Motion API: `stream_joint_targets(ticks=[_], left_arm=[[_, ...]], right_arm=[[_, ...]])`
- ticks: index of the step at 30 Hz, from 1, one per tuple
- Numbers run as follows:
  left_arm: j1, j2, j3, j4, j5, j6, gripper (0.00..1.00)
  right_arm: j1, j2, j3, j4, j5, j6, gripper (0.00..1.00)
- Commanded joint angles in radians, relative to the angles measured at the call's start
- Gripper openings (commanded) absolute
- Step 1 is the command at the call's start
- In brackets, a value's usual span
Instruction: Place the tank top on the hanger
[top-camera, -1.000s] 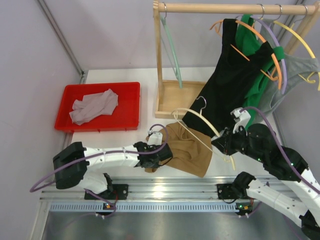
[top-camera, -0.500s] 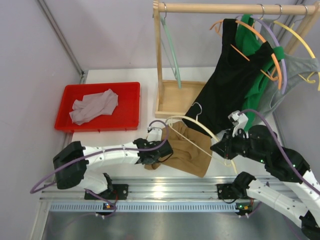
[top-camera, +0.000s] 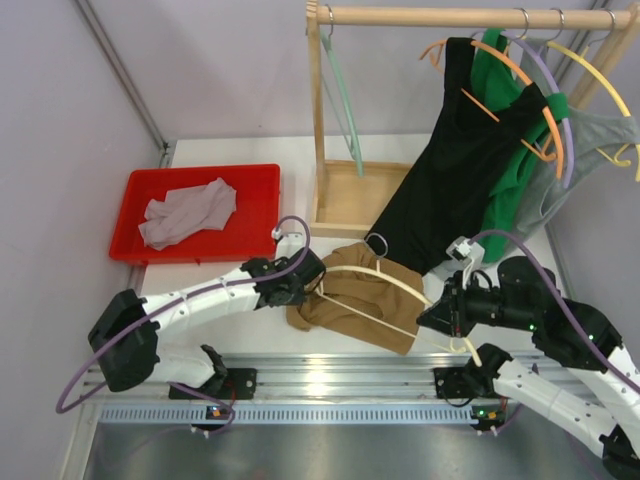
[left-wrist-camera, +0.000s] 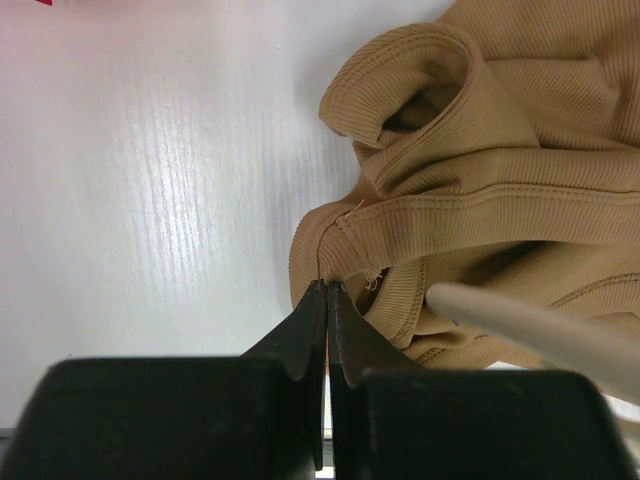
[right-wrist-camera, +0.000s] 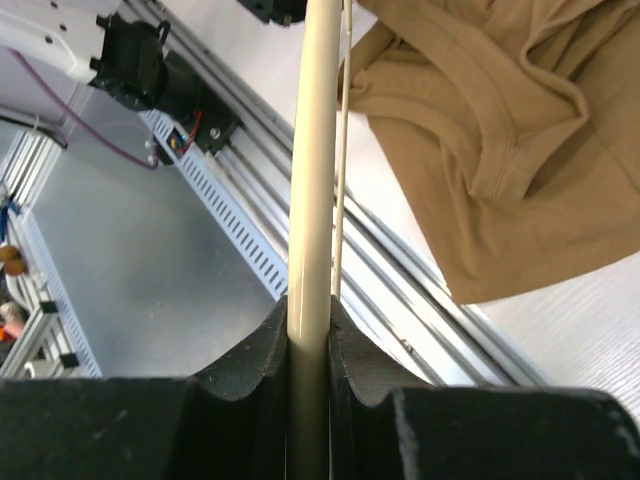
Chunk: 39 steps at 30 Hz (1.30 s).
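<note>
White tabletop (top-camera: 250, 150) fills the middle of the scene, with lilac-grey walls around it. Near its front edge, between the two arms, the tank top (top-camera: 360, 305) lies in a crumpled heap. The left gripper (left-wrist-camera: 325, 300) has its fingers pressed together on a ribbed edge at the heap's left side. The hanger (top-camera: 405, 287) lies over the top, its arch crossing the cloth and its hook toward the rack (top-camera: 318, 120); whether it touches the cloth I cannot tell. The right gripper (right-wrist-camera: 308, 325) is clamped tight on the hanger's arm near its right end, and the fingers leave no gap beside the rod. Behind the top, the rack stands on its wooden base, with a black top (top-camera: 450, 170), a green garment (top-camera: 500, 100) and several coloured hangers on its rail. Well to the left sits a red tray (top-camera: 262, 180) holding a grey garment (top-camera: 190, 215).
</note>
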<state>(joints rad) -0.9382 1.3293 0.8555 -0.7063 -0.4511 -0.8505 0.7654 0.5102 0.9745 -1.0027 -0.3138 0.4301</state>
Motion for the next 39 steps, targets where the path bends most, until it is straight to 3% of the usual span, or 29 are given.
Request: stream_joint_targets(ticks=[1,12,26,39], left_arm=[[0.016,-0.025,0.025,0.034,0.014,0.041,0.00],[0.021,-0.036,0.040,0.039,0.038,0.045,0.00],[0.018,-0.104,0.073,0.011,0.086,0.082,0.00],[0.004,-0.163,0.077,0.013,0.080,0.105,0.00]], right_arm=[[0.009,-0.012,-0.017,0.070,-0.093,0.010,0.00],[0.011,-0.001,-0.105,0.125,-0.123,0.001,0.00],[0.009,0.043,-0.261,0.426,-0.149,-0.007,0.00],[0.008,-0.024,-0.471,0.711,-0.257,0.068,0.00]])
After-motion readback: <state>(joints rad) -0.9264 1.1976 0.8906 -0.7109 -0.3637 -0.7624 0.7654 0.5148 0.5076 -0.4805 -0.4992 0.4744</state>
